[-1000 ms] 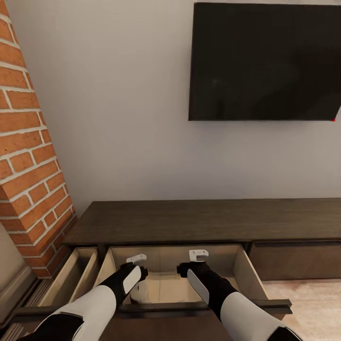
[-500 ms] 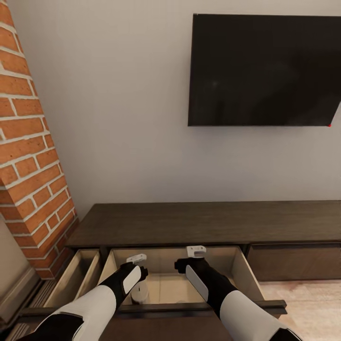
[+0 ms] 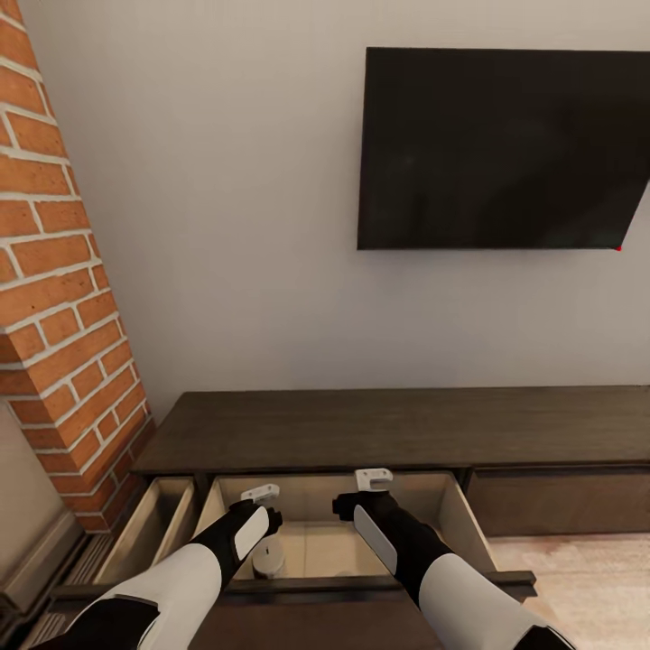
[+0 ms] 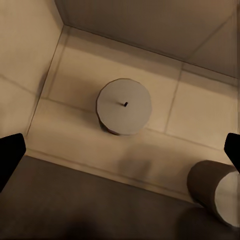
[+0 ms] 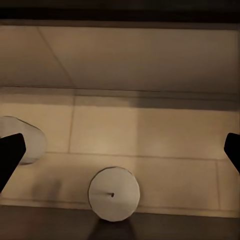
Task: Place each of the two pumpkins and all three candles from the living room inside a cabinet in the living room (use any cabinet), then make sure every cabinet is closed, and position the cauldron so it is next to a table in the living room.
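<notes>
candles [image 4: 123, 106] upright in cabinet [image 3: 388, 424] drawer | below both open end effectors [image 3: 260, 494]

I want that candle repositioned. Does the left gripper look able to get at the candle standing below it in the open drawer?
Probably yes. The left gripper hangs open over the drawer, and the candle stands upright beneath with nothing between; the second candle sits off to one side.

Dark brown wood-grain cabinet [image 3: 388, 429], pale beige inside; whitish-grey candles [image 4: 124, 106]; red-orange brick [image 3: 54, 298].
</notes>
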